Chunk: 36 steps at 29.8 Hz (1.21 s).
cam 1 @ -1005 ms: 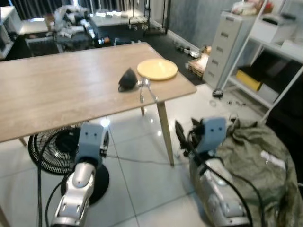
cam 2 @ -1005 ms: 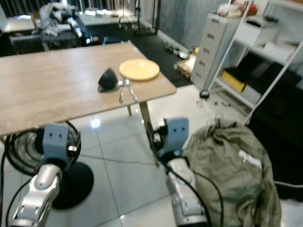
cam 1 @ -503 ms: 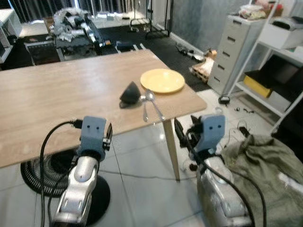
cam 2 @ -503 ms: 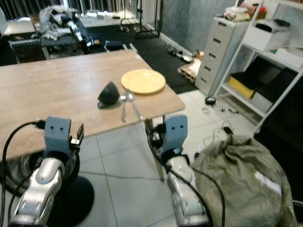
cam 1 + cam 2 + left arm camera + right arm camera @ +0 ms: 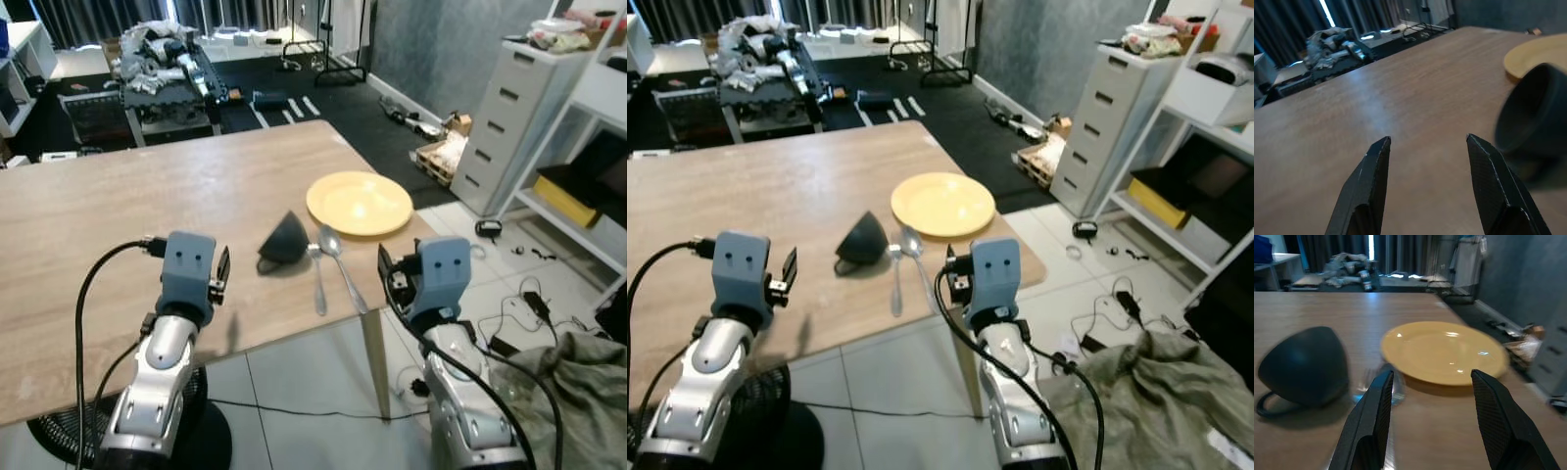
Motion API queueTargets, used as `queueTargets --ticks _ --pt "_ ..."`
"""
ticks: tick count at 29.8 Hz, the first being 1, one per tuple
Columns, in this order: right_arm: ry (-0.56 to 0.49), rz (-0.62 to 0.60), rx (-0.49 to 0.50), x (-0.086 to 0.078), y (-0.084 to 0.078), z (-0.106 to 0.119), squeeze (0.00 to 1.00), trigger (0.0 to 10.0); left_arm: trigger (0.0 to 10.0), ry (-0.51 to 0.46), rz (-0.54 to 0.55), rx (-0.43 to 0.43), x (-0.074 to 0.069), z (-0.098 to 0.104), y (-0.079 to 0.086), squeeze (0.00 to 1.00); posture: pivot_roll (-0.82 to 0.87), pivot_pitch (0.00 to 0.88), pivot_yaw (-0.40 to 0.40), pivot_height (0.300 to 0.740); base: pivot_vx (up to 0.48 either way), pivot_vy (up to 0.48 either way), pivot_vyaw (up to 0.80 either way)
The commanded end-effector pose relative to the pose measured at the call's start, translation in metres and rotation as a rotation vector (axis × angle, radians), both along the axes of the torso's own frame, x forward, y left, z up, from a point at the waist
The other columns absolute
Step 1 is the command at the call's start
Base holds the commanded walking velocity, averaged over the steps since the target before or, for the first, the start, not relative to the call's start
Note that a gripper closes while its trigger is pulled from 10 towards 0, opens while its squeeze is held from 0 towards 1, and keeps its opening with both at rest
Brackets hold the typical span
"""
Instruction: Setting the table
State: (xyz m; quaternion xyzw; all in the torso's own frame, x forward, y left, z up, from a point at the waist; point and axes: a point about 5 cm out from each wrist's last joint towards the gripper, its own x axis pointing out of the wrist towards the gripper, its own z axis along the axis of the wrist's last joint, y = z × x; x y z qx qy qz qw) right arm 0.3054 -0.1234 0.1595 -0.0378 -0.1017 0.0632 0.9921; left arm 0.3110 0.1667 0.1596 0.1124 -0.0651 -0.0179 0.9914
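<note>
A yellow plate (image 5: 360,203) lies near the right end of the wooden table (image 5: 118,206). Left of it a dark cup (image 5: 285,240) lies tipped on its side, its handle on the tabletop (image 5: 1268,404). A spoon (image 5: 338,264) and a fork (image 5: 318,279) lie side by side just in front of the plate. My left gripper (image 5: 1425,183) is open and empty, low over the table, with the cup (image 5: 1535,122) to its right. My right gripper (image 5: 1432,421) is open and empty at the table's near right corner, facing the plate (image 5: 1444,350) and cup (image 5: 1303,364).
A grey drawer cabinet (image 5: 514,122) and a white shelf unit (image 5: 1205,147) stand to the right. Cables (image 5: 519,313) and an olive cloth heap (image 5: 578,377) lie on the tiled floor at right. A black fan base (image 5: 59,446) sits under the table. Clutter (image 5: 171,59) lies beyond the table.
The camera has come closer to the table and risen. The left gripper has lifted slightly and is now over the wood.
</note>
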Motion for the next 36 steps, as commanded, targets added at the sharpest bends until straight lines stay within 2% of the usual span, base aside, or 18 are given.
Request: queueTargets --ticks 1,2,5,6,7,9,14,15,18,20,21,22,23,24,25,27,29,36 --pt "0.013 -0.019 -0.01 -0.001 -0.005 -0.004 0.0 10.0 10.0 -0.006 -0.066 -0.005 -0.001 0.004 -0.007 0.09 -0.01 0.0 0.097 0.74 0.435 0.0 0.0" --pt "0.012 -0.02 -0.011 -0.001 -0.005 -0.004 0.0 10.0 10.0 -0.005 -0.116 0.009 -0.003 0.006 -0.01 0.02 -0.01 0.0 0.097 0.74 0.292 0.0 0.0" --pt "0.013 -0.032 -0.015 -0.003 -0.01 -0.004 0.0 10.0 10.0 0.015 -0.327 0.051 -0.014 0.015 -0.019 0.0 -0.01 0.0 0.1 0.74 0.0 0.0 0.0" --pt "0.013 -0.032 -0.015 -0.003 -0.01 -0.004 0.0 10.0 10.0 0.015 -0.327 0.051 -0.014 0.015 -0.019 0.0 -0.01 0.0 0.1 0.74 0.0 0.0 0.0" --pt "0.014 -0.038 -0.017 -0.003 -0.012 -0.005 0.0 10.0 10.0 0.027 -0.395 0.059 -0.018 0.019 -0.019 0.0 -0.01 0.0 0.1 0.74 0.0 0.0 0.0" --pt "0.015 -0.043 -0.018 -0.003 -0.013 -0.005 0.0 10.0 10.0 0.034 -0.435 0.063 -0.021 0.021 -0.019 0.0 -0.01 0.0 0.1 0.74 0.0 0.0 0.0" --pt "0.014 -0.06 -0.019 -0.004 -0.019 -0.005 0.0 10.0 10.0 0.072 -0.55 0.084 -0.025 0.03 -0.005 0.0 -0.01 0.0 0.101 0.74 0.0 0.0 0.0" --pt "0.009 -0.063 -0.017 -0.005 -0.02 -0.003 0.0 10.0 10.0 0.097 -0.56 0.087 -0.018 0.036 0.011 0.0 -0.02 0.0 0.104 0.74 0.0 0.0 0.0" --pt "0.0 -0.058 -0.013 -0.006 -0.019 0.0 0.0 10.0 10.0 0.105 -0.532 0.101 -0.011 0.043 0.024 0.0 -0.02 0.0 0.107 0.74 0.0 0.0 0.0" --pt "-0.015 -0.047 -0.007 -0.007 -0.018 0.004 0.0 10.0 10.0 0.098 -0.376 0.154 0.002 0.043 0.038 0.0 -0.02 0.0 0.108 0.74 0.0 0.0 0.0" --pt "-0.015 -0.047 -0.007 -0.007 -0.018 0.004 0.0 10.0 10.0 0.098 -0.376 0.154 0.002 0.043 0.038 0.0 -0.02 0.0 0.108 0.74 0.0 0.0 0.0" --pt "-0.024 -0.041 -0.002 -0.008 -0.017 0.006 0.0 10.0 10.0 0.12 -0.288 0.158 0.009 0.041 0.046 0.0 -0.02 0.0 0.109 0.74 0.0 0.0 0.0" --pt "-0.024 -0.041 -0.002 -0.008 -0.017 0.006 0.0 10.0 10.0 0.12 -0.288 0.158 0.009 0.041 0.046 0.0 -0.02 0.0 0.109 0.74 0.0 0.0 0.0" --pt "-0.031 -0.036 0.002 -0.008 -0.017 0.009 0.0 10.0 10.0 0.133 -0.221 0.157 0.014 0.039 0.052 0.0 -0.02 0.0 0.107 0.74 0.0 0.0 0.0" --pt "-0.031 -0.036 0.002 -0.008 -0.017 0.009 0.0 10.0 10.0 0.133 -0.221 0.157 0.014 0.039 0.052 0.0 -0.02 0.0 0.107 0.74 0.0 0.0 0.0" --pt "-0.058 -0.004 0.008 -0.009 -0.012 0.016 0.0 10.0 10.0 0.154 -0.155 0.112 0.024 0.034 0.055 0.0 -0.02 0.0 0.099 0.74 0.0 0.0 0.0" --pt "-0.086 0.047 0.003 -0.01 -0.005 0.024 0.0 10.0 10.0 0.174 -0.144 0.105 0.032 0.028 0.051 0.0 -0.03 0.0 0.097 0.74 0.0 0.0 0.0" --pt "-0.095 0.074 -0.005 -0.012 0.0 0.028 0.0 10.0 10.0 0.185 -0.12 0.119 0.047 0.023 0.047 0.0 -0.04 0.0 0.093 0.74 0.0 0.0 0.0"
